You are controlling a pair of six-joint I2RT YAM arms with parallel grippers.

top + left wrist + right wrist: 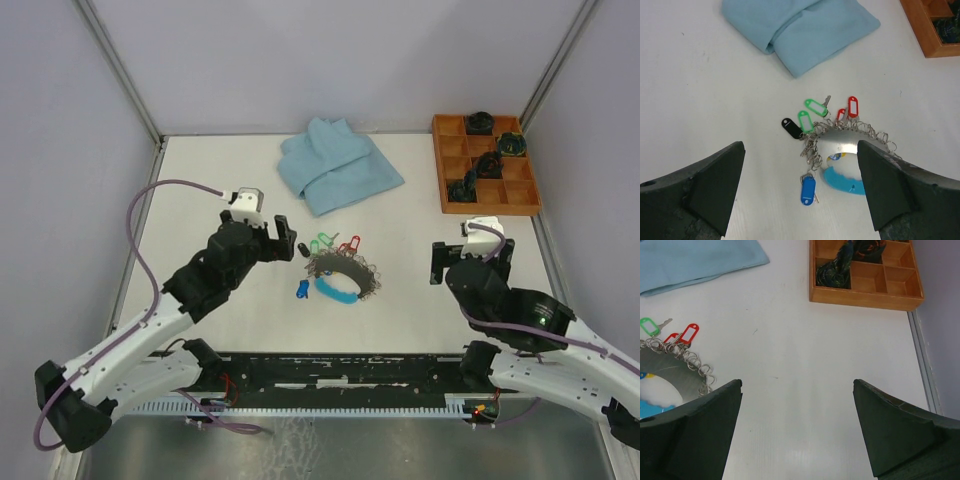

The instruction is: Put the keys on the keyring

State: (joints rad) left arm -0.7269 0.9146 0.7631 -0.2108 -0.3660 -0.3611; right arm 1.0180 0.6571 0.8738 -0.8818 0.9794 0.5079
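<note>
At the middle of the desk (220, 180), the keyring (345, 280) is lying flat, with its light-blue segment sitting between 6 and 7 o'clock in the top view. The keys are fanning out along its far-left rim. The two green-tagged keys (816, 107) are resting at about 11 o'clock and the two red-tagged keys (853, 106) at about 12. The black-tagged key (791, 128) is lying just beside the rim at 10 o'clock. The blue-tagged key (808, 190) is trailing off at about 8 o'clock, at the end of a bunch of small split rings (810, 150) that is crowding the loop.

You are looking at a task that seems far along. The green, red and blue tags all appear to be linking into those small rings on the loop. For the black one, the left wrist view is not showing its joint, so you cannot count it as threaded yet.

Your left fingers (715, 185) are spread wide and gripping nothing, hovering just short of the ring at its 9 o'clock. Your right fingers (700, 425) are also gaping wide and empty, waiting at the ring's 3 o'clock, well apart from it.

The folded light-blue cloth (335, 165) is lying at 12 o'clock and the wooden tray (495, 209) at 2 o'clock.
</note>
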